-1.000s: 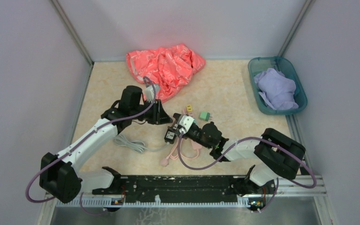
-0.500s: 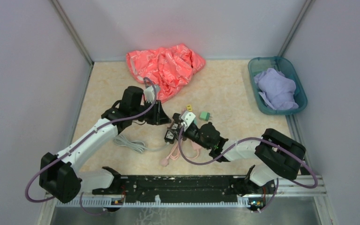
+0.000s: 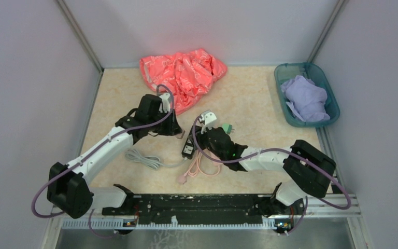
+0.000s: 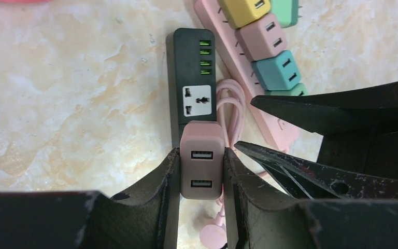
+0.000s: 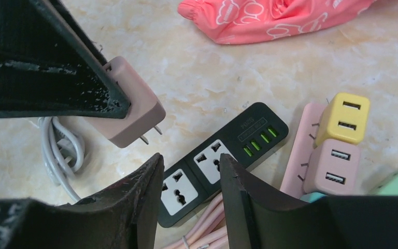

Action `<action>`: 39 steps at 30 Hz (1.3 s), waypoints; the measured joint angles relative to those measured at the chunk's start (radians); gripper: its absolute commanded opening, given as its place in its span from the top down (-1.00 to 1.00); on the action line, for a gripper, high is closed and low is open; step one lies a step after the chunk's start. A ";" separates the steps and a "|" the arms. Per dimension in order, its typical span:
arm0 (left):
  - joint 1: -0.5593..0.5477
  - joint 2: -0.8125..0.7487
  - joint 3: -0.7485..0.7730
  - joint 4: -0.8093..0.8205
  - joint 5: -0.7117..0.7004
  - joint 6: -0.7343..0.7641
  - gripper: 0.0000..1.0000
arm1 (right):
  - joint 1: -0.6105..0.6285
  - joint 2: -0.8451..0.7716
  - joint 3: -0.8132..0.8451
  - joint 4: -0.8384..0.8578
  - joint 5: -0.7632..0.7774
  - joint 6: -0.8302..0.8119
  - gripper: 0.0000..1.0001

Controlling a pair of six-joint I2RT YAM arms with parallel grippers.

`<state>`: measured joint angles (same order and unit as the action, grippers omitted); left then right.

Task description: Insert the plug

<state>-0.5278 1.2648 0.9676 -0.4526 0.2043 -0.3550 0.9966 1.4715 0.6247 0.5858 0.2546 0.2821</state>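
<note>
My left gripper (image 4: 201, 174) is shut on a pink two-port USB plug (image 4: 201, 161), both fingers pressed to its sides. The plug (image 5: 129, 111) hangs tilted above the table, its prongs bare and pointing at the black power strip (image 5: 238, 137). That strip (image 4: 193, 78) has two white sockets and green USB ports, and lies flat under both grippers (image 3: 188, 149). My right gripper (image 5: 190, 158) is open, one finger on each side of a white socket, nothing between them. Seen from above, the left gripper (image 3: 179, 129) and the right gripper (image 3: 202, 137) nearly meet.
A pink power strip (image 5: 298, 155) beside the black one carries yellow (image 5: 344, 118), pink (image 5: 334, 166) and teal chargers. Pink cable (image 3: 199, 166) and grey cable (image 3: 142, 158) coil nearby. A red bag (image 3: 181, 75) lies at the back, a teal basket (image 3: 306, 96) at right.
My right arm has come down a little, ending over the black strip. The left gripper shifted slightly and still holds the pink plug.
</note>
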 measured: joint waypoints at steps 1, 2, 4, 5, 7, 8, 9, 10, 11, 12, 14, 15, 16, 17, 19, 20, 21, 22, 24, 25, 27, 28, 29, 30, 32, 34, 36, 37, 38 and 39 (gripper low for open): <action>-0.001 0.006 0.001 0.000 -0.010 0.000 1.00 | 0.000 0.006 0.014 -0.025 0.015 0.018 0.18; -0.003 0.011 0.001 0.000 -0.020 0.000 1.00 | 0.000 0.012 0.022 -0.042 0.026 0.030 0.20; -0.008 0.019 0.001 0.000 -0.037 -0.002 1.00 | -0.002 0.025 0.039 -0.082 0.044 0.060 0.29; -0.011 0.023 0.001 0.000 -0.045 -0.004 1.00 | -0.005 0.033 0.046 -0.097 0.049 0.071 0.32; -0.016 0.031 0.001 0.002 -0.058 -0.009 1.00 | -0.006 0.060 0.071 -0.142 0.059 0.098 0.36; -0.019 0.035 0.001 0.003 -0.063 -0.011 1.00 | -0.007 0.073 0.083 -0.164 0.062 0.113 0.38; -0.022 0.040 0.001 0.004 -0.066 -0.012 1.00 | -0.010 0.084 0.092 -0.180 0.064 0.125 0.39; -0.026 0.045 0.001 0.005 -0.072 -0.014 1.00 | -0.011 0.092 0.099 -0.195 0.066 0.139 0.40; -0.028 0.050 0.001 0.005 -0.076 -0.015 1.00 | -0.014 0.100 0.105 -0.204 0.066 0.153 0.41; -0.032 0.057 0.001 0.006 -0.083 -0.018 1.00 | -0.018 0.110 0.111 -0.215 0.066 0.169 0.42; -0.037 0.066 0.001 0.011 -0.089 -0.020 1.00 | -0.027 0.127 0.117 -0.232 0.066 0.195 0.43; -0.039 0.070 0.001 0.013 -0.090 -0.021 1.00 | -0.031 0.133 0.118 -0.242 0.066 0.206 0.43; -0.040 0.075 0.001 0.017 -0.093 -0.025 1.00 | -0.033 0.137 0.118 -0.251 0.067 0.216 0.43; -0.042 0.079 0.001 0.021 -0.095 -0.027 1.00 | -0.037 0.142 0.118 -0.262 0.066 0.228 0.44; -0.046 0.087 0.001 0.030 -0.098 -0.034 1.00 | -0.042 0.150 0.125 -0.287 0.067 0.248 0.44; -0.048 0.091 0.000 0.034 -0.100 -0.037 1.00 | -0.043 0.154 0.130 -0.294 0.067 0.257 0.45; -0.050 0.093 0.000 0.037 -0.101 -0.038 1.00 | -0.045 0.159 0.135 -0.298 0.067 0.270 0.45; -0.051 0.097 0.000 0.041 -0.102 -0.039 1.00 | -0.047 0.163 0.138 -0.299 0.066 0.279 0.45; -0.055 0.106 0.000 0.048 -0.105 -0.042 1.00 | -0.050 0.168 0.144 -0.303 0.065 0.296 0.46; -0.057 0.113 0.000 0.052 -0.105 -0.044 1.00 | -0.051 0.172 0.145 -0.302 0.065 0.301 0.46; -0.060 0.125 0.000 0.057 -0.108 -0.046 1.00 | -0.051 0.193 0.156 -0.304 0.063 0.315 0.47; -0.062 0.131 0.000 0.059 -0.109 -0.046 1.00 | -0.051 0.206 0.163 -0.307 0.062 0.320 0.48; -0.062 0.135 0.000 0.060 -0.109 -0.047 1.00 | -0.051 0.217 0.169 -0.311 0.063 0.325 0.48; -0.064 0.140 0.000 0.062 -0.112 -0.048 1.00 | -0.051 0.224 0.175 -0.312 0.063 0.332 0.49; -0.066 0.146 0.000 0.065 -0.116 -0.050 1.00 | -0.051 0.230 0.190 -0.330 0.063 0.340 0.51; -0.067 0.151 0.000 0.069 -0.118 -0.053 1.00 | -0.051 0.242 0.208 -0.341 0.062 0.350 0.57; -0.068 0.154 0.000 0.073 -0.122 -0.053 1.00 | -0.051 0.248 0.215 -0.342 0.060 0.356 0.61; -0.070 0.157 0.000 0.074 -0.125 -0.054 1.00 | -0.051 0.249 0.215 -0.339 0.058 0.361 0.61; -0.071 0.159 0.000 0.075 -0.128 -0.054 1.00 | -0.051 0.250 0.216 -0.338 0.058 0.366 0.62; -0.072 0.161 0.000 0.076 -0.132 -0.056 1.00 | -0.051 0.250 0.216 -0.336 0.056 0.369 0.62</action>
<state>-0.5995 1.4261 0.9680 -0.3763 0.0719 -0.4107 0.9459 1.7218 0.8402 0.2493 0.3111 0.6510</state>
